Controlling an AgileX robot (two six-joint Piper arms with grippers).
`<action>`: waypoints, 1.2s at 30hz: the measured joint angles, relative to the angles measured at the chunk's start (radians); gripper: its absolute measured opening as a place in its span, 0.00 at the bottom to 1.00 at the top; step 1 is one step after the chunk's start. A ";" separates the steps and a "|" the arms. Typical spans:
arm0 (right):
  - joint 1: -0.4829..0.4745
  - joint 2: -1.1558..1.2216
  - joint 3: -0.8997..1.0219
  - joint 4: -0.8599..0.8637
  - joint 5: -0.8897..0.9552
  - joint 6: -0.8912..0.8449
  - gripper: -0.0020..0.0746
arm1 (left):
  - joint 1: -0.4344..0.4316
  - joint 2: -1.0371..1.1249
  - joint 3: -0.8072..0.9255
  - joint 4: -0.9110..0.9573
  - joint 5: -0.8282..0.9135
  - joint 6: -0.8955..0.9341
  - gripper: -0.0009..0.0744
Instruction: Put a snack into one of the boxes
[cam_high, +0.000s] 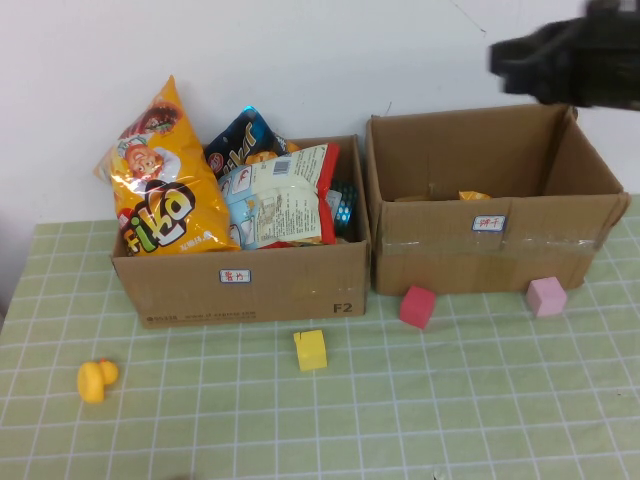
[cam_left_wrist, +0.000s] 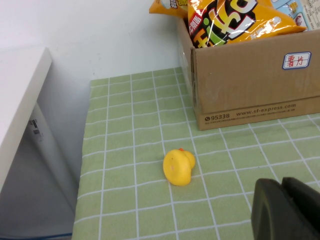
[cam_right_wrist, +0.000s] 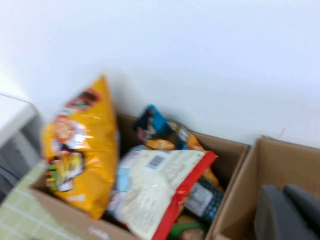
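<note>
The left cardboard box (cam_high: 240, 285) is packed with snack bags: a yellow bag (cam_high: 165, 180), a white and red bag (cam_high: 285, 195) and a dark blue bag (cam_high: 240, 140). The right cardboard box (cam_high: 490, 250) holds only a small orange item (cam_high: 473, 196). My right gripper (cam_high: 515, 58) hangs high above the right box's back edge; in the right wrist view (cam_right_wrist: 284, 195) its fingers are together and hold nothing. My left gripper (cam_left_wrist: 282, 192) is shut and empty, well above the table, back from the yellow duck (cam_left_wrist: 179, 166); it does not show in the high view.
On the green checked cloth lie a yellow duck (cam_high: 96, 379), a yellow cube (cam_high: 310, 350), a red cube (cam_high: 417, 306) and a pink cube (cam_high: 546, 296). A white wall stands behind the boxes. The table's left edge (cam_left_wrist: 82, 165) drops off beside the duck.
</note>
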 joint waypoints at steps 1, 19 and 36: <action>0.000 -0.054 0.049 0.036 0.000 -0.042 0.03 | 0.000 0.000 0.000 0.000 0.000 0.000 0.01; 0.000 -1.015 0.734 0.250 0.040 -0.477 0.02 | 0.000 0.000 0.000 0.000 0.000 0.000 0.01; 0.000 -1.540 1.066 0.192 -0.227 -0.604 0.02 | 0.000 0.000 0.000 0.000 0.000 0.000 0.01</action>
